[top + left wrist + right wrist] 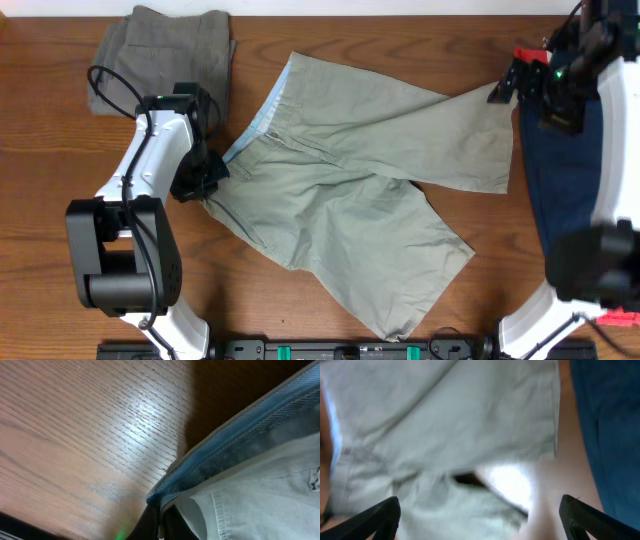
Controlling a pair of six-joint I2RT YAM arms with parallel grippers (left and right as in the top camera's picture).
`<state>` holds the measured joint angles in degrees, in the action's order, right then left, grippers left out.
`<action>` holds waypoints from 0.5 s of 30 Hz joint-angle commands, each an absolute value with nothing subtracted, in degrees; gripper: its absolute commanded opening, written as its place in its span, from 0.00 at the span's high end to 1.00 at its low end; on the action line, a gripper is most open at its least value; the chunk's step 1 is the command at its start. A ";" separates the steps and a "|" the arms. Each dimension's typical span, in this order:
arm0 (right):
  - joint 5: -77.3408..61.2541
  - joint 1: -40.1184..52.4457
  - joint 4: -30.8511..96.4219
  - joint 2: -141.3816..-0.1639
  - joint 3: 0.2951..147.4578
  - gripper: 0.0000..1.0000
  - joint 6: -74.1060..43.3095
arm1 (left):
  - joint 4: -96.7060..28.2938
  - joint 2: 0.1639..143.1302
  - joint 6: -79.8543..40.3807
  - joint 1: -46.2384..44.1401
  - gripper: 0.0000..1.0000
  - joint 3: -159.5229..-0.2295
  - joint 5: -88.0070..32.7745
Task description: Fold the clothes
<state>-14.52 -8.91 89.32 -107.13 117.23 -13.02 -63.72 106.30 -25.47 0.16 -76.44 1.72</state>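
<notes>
Khaki shorts [360,190] lay opened out flat across the middle of the wooden worktop [60,150]. The waistband [262,125] was turned toward 10 o'clock, one leg ran out toward 2 o'clock, and the other toward 5 o'clock. The legs overlapped slightly at the crotch and the cloth was lightly creased. Left tool [205,180] sat at about 9 o'clock on the lower corner of the waistband, with its jaws closed tight on the edge of the fabric there. In the left wrist view, the pale blue lining [240,435] of the waistband ran diagonally up from the pinch point, with bare wood beside it. Right tool [500,92] was at 2 o'clock, over the hem of the upper leg. In the right wrist view, its two black fingers [375,520] stood fully apart at the lower corners of the frame, with nothing between them. That view was blurred and showed khaki cloth, navy cloth and bare wood below. The fingertips did not touch the cloth. Grey-olive shorts [165,55] lay folded at 11 o'clock, near the waistband but apart from it. Navy shorts [565,190] lay along the 3 o'clock edge, partly under the right arm and just beside the hem of the upper khaki leg.
</notes>
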 commanded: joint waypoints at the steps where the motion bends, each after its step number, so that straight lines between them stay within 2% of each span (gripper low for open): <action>1: -14.33 -5.06 93.19 -102.37 118.26 0.01 -12.93 | -63.57 105.65 -25.19 0.40 0.94 -76.27 2.59; 9: -10.02 13.91 97.30 -94.65 111.26 0.01 -13.63 | -63.57 105.65 -25.19 0.43 0.94 -76.27 2.59; 15: -5.56 28.95 97.23 -89.65 101.19 0.01 -23.18 | -63.31 105.65 -25.21 1.15 0.94 -76.27 2.57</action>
